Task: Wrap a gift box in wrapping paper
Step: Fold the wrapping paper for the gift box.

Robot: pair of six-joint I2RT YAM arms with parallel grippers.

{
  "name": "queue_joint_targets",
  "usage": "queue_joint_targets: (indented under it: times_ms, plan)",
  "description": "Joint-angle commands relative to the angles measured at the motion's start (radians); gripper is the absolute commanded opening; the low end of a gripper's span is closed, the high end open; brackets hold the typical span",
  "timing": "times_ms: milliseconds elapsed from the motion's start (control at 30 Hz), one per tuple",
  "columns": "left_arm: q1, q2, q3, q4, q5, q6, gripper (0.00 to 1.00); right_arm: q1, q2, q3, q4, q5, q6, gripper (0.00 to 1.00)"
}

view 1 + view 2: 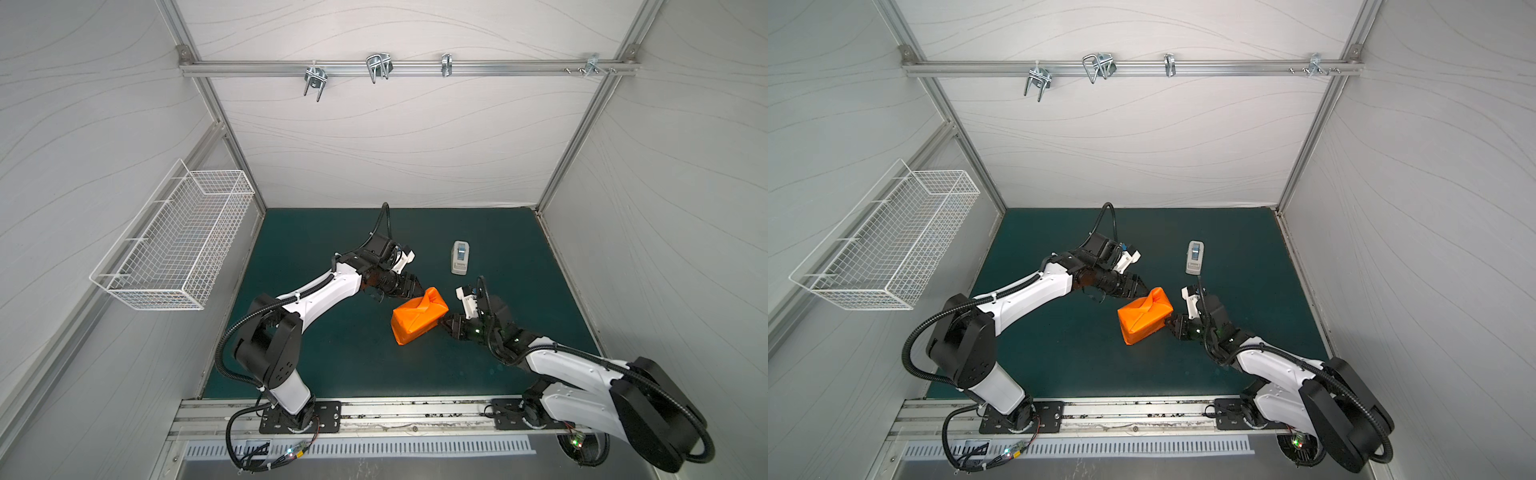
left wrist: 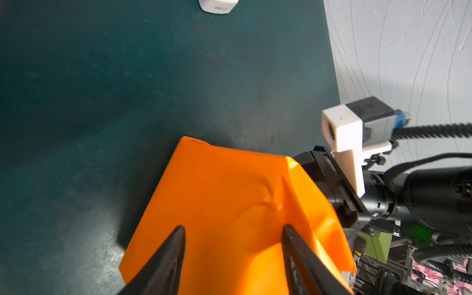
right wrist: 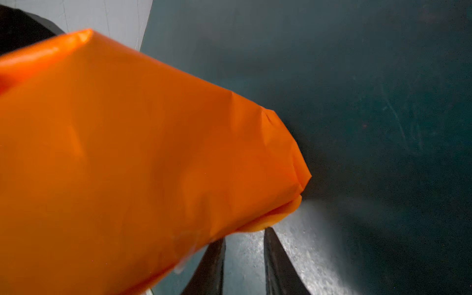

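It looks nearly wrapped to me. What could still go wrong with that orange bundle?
The wrapping paper has creased, loose-looking folds on top. The left gripper is at them with its jaws apart, so they might spring open. The right gripper meets a low corner flap and could crumple it or shove the whole thing sideways. The tape dispenser stands apart from the paper, so fetching it likely means one arm letting go.
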Motion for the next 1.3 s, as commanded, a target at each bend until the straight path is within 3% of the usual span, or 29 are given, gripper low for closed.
queue_joint_targets:
  times_ms: [0,267,667,933,1033,1267]
  plan:
    - [-0.011,-0.026,0.039,-0.023,-0.009,0.028,0.63,-0.003,0.026,0.036,0.057,0.006,0.003,0.28]
    - [-0.010,-0.049,0.014,0.011,-0.089,-0.046,0.63,-0.004,0.061,0.066,0.060,-0.017,0.005,0.27]
    - [-0.012,-0.067,-0.135,0.163,-0.009,-0.154,0.64,-0.003,0.080,0.096,0.047,-0.026,-0.002,0.27]
    - [-0.043,-0.096,-0.166,0.166,-0.079,-0.173,0.64,-0.005,0.076,0.121,0.018,-0.032,0.000,0.30]
    - [-0.042,-0.074,-0.168,0.135,-0.106,-0.170,0.64,-0.032,0.018,0.134,-0.051,-0.033,-0.006,0.36]
    - [-0.047,-0.066,-0.186,0.119,-0.177,-0.183,0.63,-0.067,-0.134,0.188,-0.182,-0.028,-0.023,0.77]
